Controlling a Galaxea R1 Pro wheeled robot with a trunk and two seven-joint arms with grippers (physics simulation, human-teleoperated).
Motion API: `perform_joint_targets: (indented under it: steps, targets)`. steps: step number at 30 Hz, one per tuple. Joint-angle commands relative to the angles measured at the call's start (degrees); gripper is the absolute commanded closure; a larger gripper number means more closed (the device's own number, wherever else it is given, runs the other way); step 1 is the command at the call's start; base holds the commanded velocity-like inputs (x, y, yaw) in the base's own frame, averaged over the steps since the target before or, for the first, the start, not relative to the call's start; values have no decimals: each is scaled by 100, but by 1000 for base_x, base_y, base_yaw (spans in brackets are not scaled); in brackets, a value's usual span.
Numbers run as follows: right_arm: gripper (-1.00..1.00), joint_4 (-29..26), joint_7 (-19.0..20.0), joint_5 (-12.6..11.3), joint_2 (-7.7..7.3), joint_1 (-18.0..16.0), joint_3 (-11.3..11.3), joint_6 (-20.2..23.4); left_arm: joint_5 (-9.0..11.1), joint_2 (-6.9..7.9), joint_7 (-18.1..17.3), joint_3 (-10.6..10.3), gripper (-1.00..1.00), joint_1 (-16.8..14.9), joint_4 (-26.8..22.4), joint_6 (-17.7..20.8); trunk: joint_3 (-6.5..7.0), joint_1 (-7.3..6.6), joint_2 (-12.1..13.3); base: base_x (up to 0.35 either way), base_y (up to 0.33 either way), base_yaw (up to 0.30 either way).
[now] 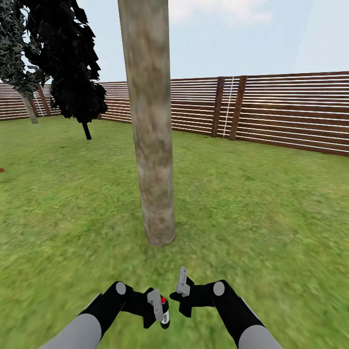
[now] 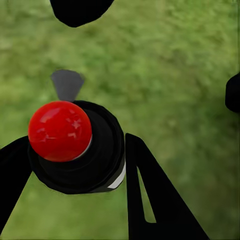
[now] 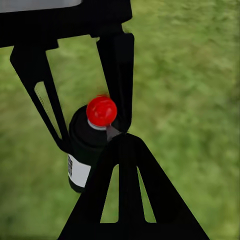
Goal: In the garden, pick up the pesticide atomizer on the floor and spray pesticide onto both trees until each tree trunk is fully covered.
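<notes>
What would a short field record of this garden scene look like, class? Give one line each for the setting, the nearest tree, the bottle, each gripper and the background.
setting: grass lawn enclosed by a brown slatted fence
nearest tree: pale tree trunk straight ahead, no whitish specks visible on it
bottle: pesticide atomizer, dark with red top, upright
left gripper: shut on the atomizer
right gripper: empty, close beside the left one
background: narrow near-black tree at left
</notes>
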Motion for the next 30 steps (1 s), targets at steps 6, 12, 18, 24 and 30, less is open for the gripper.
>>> perform_joint_targets:
  steps: [6, 12, 18, 24, 30]
  targets:
    - [100, -8, 8, 42, 2, -2, -5, -27, -56, -86, -9, 23, 100, -2, -8, -53, -5, -1, -2, 0, 0, 0]
    - [100, -8, 8, 42, 2, -2, -5, -26, -56, -104, -9, 23, 100, -2, -15, -53, -5, -1, -2, 0, 0, 0]
    - [100, -8, 8, 42, 2, -2, -5, -27, -47, -105, -7, 23, 100, -10, -15, -53, -5, -1, -2, 0, 0, 0]
    - [100, -8, 8, 42, 2, -2, -5, -27, 139, -113, -8, 23, 100, -11, -15, -53, -5, -1, -2, 0, 0, 0]
    - [100, -8, 8, 42, 2, -2, -5, -26, 146, -107, -9, 23, 100, -11, -8, -53, -5, -1, -2, 0, 0, 0]
